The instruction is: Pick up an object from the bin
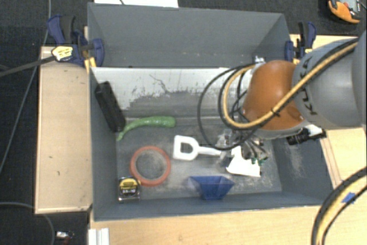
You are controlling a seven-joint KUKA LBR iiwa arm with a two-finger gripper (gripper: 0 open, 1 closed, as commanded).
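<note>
The gripper (239,154), its spread impossible to tell, sits by the white plastic scoop (184,147) and might knock it aside

We see a white plastic scoop (188,148) with a squarish open head and a straight handle, lying flat on the bin floor just right of the middle. Its head points left. Its handle runs right and ends beneath the gripper (238,156). We cannot tell whether it is gripped.
</note>
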